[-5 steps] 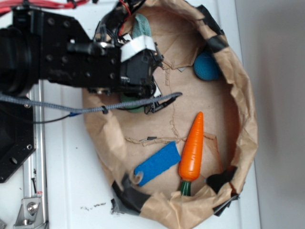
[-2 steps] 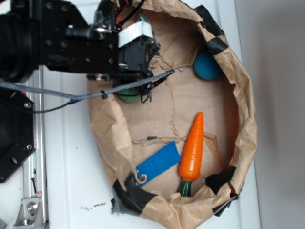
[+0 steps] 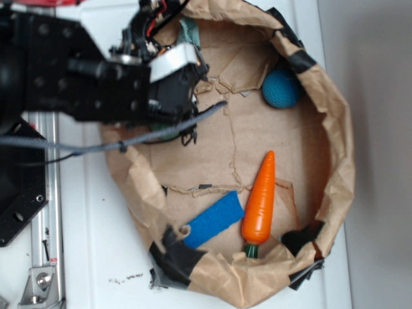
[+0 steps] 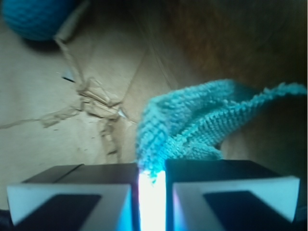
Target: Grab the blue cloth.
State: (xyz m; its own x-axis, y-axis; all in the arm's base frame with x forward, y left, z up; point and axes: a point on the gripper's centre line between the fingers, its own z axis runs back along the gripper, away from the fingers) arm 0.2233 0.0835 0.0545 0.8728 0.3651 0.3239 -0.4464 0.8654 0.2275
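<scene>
While the arm was extended over the upper left part of the brown paper basin [image 3: 335,161], the claw [image 4: 152,185] was recorded in the wrist view with its two jaws drawn narrow, only a thin bright gap being left between them. A corner of the blue cloth [image 4: 192,127] was seen pinched in that gap, with the remaining fabric spread up and to the right of the jaws in uneven folds. From the exterior view, the claw [image 3: 193,84] was largely masked by the black arm housing, and only a small strip of the blue cloth [image 3: 188,30] was visible above it, close to the basin's upper rim. A teal ball [image 3: 281,88] was located against the upper right wall of the basin, well apart from the claw; the same teal ball [image 4: 36,17] was registered at the top left corner of the wrist view. An orange carrot [image 3: 261,199] was laid on the basin floor, lower right of centre, with its tip pointed upward. A flat royal-blue piece [image 3: 214,219] was positioned just beside the carrot on its left, not touching it as far as could be determined. The basin was supported on a white worktop [image 3: 96,244]. A grey braided cable [image 3: 116,145] was routed across the left rim of the basin.
</scene>
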